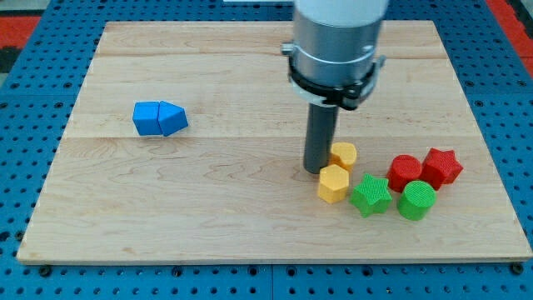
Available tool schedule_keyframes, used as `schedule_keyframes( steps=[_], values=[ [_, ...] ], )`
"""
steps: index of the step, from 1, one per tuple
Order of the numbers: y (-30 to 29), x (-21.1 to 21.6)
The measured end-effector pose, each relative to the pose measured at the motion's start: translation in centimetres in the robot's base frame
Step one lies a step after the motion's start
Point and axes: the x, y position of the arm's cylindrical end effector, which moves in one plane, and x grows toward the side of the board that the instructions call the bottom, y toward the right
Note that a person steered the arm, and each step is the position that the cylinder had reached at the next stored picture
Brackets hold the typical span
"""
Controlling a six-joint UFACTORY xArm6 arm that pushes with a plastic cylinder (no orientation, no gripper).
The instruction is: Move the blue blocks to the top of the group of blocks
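Two blue blocks sit touching at the view's left: a blue cube (147,118) and a blue wedge-like block (173,119) on its right. My tip (316,171) rests on the board in the middle right, right beside the left edge of a yellow round block (344,155) and just above a yellow hexagon block (333,184). The group continues to the view's right: a green star (371,195), a green round block (416,201), a red round block (405,172) and a red star (442,166). My tip is far right of the blue blocks.
The blocks lie on a light wooden board (250,217) set on a blue pegboard surface (25,125). The arm's grey cylindrical body (337,42) hangs over the board's upper middle and hides some of it.
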Motion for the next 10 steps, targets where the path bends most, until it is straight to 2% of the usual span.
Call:
schedule_keyframes(
  steps=[1, 2, 3, 5, 7, 8, 9, 10],
  values=[
    [-10.8, -1.4],
    [-25.0, -2.0],
    [-34.7, -6.7],
    [-18.1, -8.2],
    [-9.5, -10.6],
    [-5.2, -8.7],
    [1.6, -5.5],
    [-0.5, -6.5]
  ],
)
